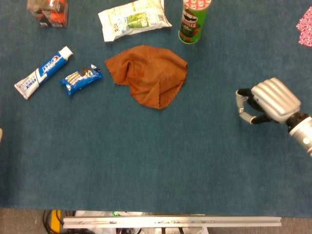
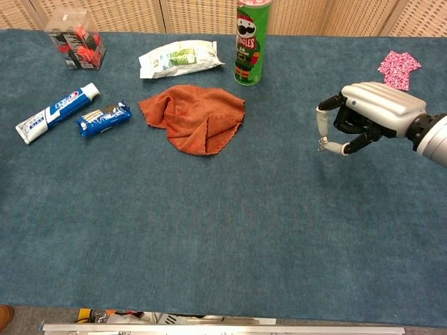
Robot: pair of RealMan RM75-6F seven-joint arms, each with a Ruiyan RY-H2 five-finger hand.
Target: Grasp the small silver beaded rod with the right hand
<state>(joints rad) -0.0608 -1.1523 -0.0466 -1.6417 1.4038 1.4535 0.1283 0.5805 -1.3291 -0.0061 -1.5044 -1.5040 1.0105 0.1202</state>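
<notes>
My right hand (image 1: 267, 101) hovers above the blue table cloth at the right side, its silver back facing up and its fingers curled in. The small silver beaded rod (image 2: 322, 144) is pinched between thumb and a fingertip and hangs a little below them; in the head view only a tiny part of the rod (image 1: 240, 109) shows at the thumb. In the chest view the same right hand (image 2: 369, 114) is raised off the cloth. Only a tip of the left hand appears, at the left edge of the head view.
An orange cloth (image 1: 148, 74) lies mid-table. Behind it stand a green chips can (image 1: 192, 21) and a white snack bag (image 1: 132, 18). A toothpaste tube (image 1: 43, 72), a blue cookie pack (image 1: 81, 79) and a clear box (image 1: 47, 11) lie at the left; a pink cloth (image 2: 398, 69) lies far right.
</notes>
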